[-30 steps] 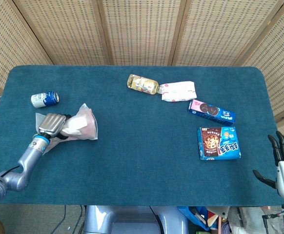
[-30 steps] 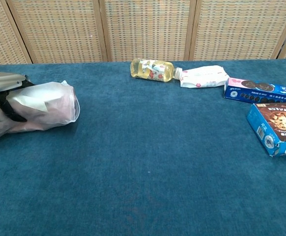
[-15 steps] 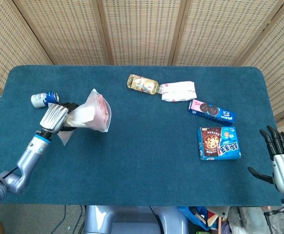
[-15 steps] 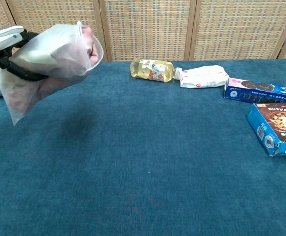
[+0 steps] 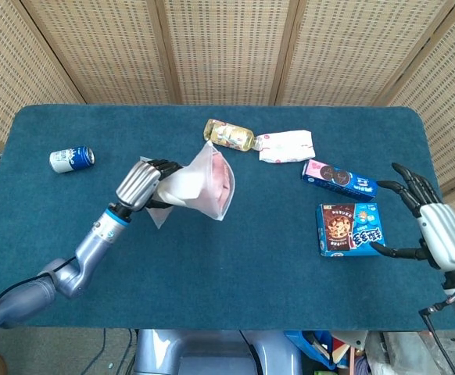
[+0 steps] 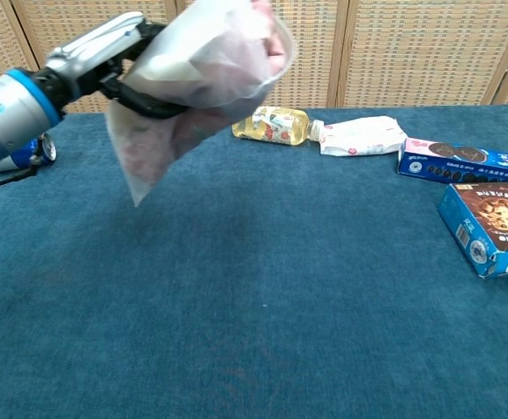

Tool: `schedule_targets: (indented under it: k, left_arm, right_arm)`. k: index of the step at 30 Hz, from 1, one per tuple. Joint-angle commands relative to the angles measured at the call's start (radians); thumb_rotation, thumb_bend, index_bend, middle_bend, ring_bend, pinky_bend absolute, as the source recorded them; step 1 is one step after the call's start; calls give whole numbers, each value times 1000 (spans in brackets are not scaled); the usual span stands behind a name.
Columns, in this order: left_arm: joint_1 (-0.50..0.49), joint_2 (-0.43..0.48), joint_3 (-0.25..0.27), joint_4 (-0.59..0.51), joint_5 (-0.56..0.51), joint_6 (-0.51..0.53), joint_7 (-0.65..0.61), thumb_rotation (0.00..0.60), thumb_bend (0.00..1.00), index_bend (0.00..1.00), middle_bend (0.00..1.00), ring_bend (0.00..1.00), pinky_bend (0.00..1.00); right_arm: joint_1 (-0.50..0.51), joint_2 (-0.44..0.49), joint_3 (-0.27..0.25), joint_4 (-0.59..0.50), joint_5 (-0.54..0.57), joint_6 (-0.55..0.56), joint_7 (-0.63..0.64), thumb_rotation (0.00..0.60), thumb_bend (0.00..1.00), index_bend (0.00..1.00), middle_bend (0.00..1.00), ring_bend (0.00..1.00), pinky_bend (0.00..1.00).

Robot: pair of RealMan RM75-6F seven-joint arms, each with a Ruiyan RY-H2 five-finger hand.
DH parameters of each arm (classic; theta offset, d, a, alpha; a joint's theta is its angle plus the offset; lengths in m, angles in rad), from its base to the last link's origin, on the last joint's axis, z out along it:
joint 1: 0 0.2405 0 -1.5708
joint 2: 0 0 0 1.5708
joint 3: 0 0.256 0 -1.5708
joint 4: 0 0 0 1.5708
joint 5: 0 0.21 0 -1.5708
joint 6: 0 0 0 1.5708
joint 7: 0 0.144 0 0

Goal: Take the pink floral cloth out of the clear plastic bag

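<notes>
blue counter: left hand grips the plastic bag aloft, mouth toward the spread, empty right hand, exposing the cloth.

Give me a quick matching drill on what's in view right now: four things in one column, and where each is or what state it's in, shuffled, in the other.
Things:
1. bag
2. can
3. right hand
4. bottle

States:
A. lying at the far left of the table
B. open, over the table's right side
C. held up off the table by the left hand
D. lying on its side, cap against a white pouch

Pairs: 1-C, 2-A, 3-B, 4-D
</notes>
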Motion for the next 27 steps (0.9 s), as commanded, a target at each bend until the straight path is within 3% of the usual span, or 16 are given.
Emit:
schedule_targets:
  k: [1,10,27]
  left_arm:
    - [-33,-29,-1,19,18,2,12,600,316,420,481,445,552]
    - [-79,-94,-20,39,9,23,31,600,315,420,481,445,552]
    - [-117,-134,-29,21,-12,33,47,600,315,420,481,445,552]
  right_arm:
    - [84,57,61,-60,106,-103,13,600,140,251,9,0,0]
    - [218,31,113,-79,317,-238,-89,600,140,332,33,0,0]
    - [382,-90,128,-143,543,-307,-280,600,140,347,34,0,0]
